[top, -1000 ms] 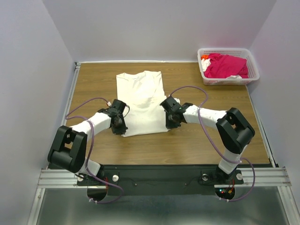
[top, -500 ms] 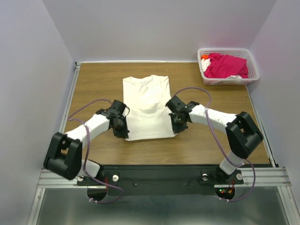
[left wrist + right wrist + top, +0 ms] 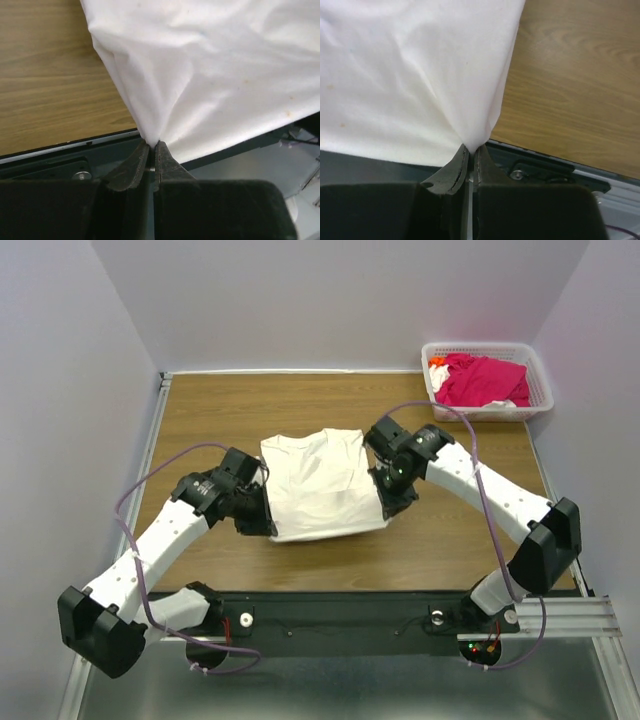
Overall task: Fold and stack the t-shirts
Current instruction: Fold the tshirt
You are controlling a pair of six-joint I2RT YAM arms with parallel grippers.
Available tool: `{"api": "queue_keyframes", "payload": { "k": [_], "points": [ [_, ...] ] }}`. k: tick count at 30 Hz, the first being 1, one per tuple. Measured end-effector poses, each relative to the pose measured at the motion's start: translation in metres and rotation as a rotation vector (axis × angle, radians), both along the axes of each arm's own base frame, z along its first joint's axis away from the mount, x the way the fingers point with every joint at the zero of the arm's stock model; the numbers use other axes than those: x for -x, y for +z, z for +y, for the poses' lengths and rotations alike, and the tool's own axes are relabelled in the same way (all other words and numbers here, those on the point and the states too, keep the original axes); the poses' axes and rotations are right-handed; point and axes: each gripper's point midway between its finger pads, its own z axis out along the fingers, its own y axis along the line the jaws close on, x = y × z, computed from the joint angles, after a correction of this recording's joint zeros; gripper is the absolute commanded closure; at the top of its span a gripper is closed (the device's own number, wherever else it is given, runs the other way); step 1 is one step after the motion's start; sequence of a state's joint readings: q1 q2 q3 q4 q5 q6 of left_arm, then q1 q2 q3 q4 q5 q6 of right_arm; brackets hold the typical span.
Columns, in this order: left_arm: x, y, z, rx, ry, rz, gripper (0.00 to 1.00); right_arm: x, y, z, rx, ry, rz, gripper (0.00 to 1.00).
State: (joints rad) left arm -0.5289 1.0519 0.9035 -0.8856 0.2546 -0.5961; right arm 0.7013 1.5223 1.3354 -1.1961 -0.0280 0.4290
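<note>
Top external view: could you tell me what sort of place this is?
Probably a robot lab cell: plain walls enclose a wooden table, with left arm and right arm bolted to a metal rail.

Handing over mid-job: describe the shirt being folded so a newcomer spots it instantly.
Start at the wooden table; near its middle, between the two arms, lies the off-white t-shirt. The left gripper and right gripper each pinch a near corner. Unlike the magenta shirt in the white basket far right, it is pale and laid out.
</note>
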Motion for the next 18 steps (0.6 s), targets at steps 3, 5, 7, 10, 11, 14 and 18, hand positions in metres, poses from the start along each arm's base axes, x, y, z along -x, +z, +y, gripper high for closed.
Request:
{"api": "queue_keyframes", "payload": {
  "k": [3,5,7,10,11,14,18],
  "points": [
    [-0.022,0.027,0.0,-0.014,0.046,-0.084,1.0,-0.032,0.034,0.009,0.007,0.005,-0.112,0.99],
    [-0.04,0.041,0.0,-0.028,0.08,-0.143,1.0,-0.052,0.051,0.013,0.014,0.004,-0.178,0.99],
    [-0.05,0.045,0.0,-0.042,0.105,-0.17,1.0,-0.069,0.062,0.015,0.026,-0.001,-0.227,0.99],
    [-0.069,0.04,0.004,-0.088,0.148,-0.198,1.0,-0.089,0.067,0.02,0.046,-0.004,-0.268,0.99],
    [-0.072,0.038,0.005,-0.099,0.155,-0.2,1.0,-0.095,0.066,0.021,0.054,-0.005,-0.276,0.99],
    [-0.091,0.032,0.009,-0.137,0.192,-0.225,1.0,-0.106,0.059,0.023,0.081,-0.009,-0.279,0.99],
    [-0.113,0.033,0.017,-0.151,0.239,-0.263,1.0,-0.123,0.053,0.027,0.104,-0.016,-0.302,0.99]
  ]
}}
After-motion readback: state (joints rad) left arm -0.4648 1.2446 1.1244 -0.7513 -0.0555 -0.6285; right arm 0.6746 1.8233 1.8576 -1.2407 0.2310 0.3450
